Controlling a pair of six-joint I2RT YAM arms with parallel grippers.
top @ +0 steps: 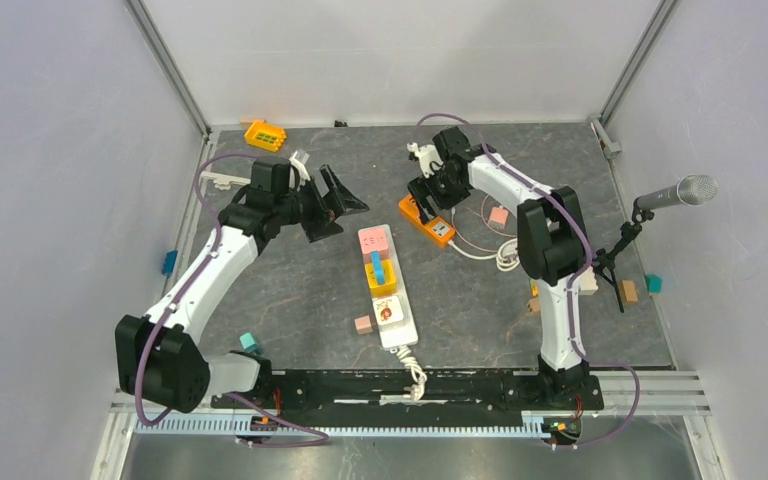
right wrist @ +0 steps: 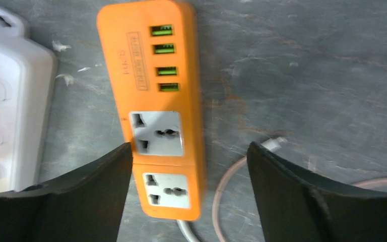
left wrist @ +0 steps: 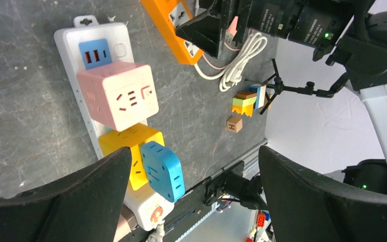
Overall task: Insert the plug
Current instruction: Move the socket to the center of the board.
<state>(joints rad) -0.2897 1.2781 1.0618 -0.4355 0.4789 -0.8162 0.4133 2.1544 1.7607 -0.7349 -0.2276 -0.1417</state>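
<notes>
A white power strip [top: 401, 332] lies in the middle of the table. It carries a pink cube adapter [left wrist: 123, 96], a yellow adapter [left wrist: 126, 141] with a blue plug [left wrist: 162, 170] standing in it, and a white cube [left wrist: 143, 209]. An orange power strip [right wrist: 151, 55] lies to its right, both grey sockets bare. My right gripper [right wrist: 189, 148] hangs open just above the orange strip's cord end, holding nothing. A thin pink cable with a small white connector [right wrist: 278, 142] curls beside it. My left gripper [left wrist: 194, 156] is open and empty, raised left of the white strip's far end.
A coiled white cable [top: 505, 255] and a pink block [top: 499, 215] lie right of the orange strip. A microphone on a stand [top: 680, 192] leans in at the right edge. Small wooden cubes [top: 364, 324] and coloured blocks [left wrist: 244, 102] are scattered about. An orange block [top: 264, 134] sits at the back.
</notes>
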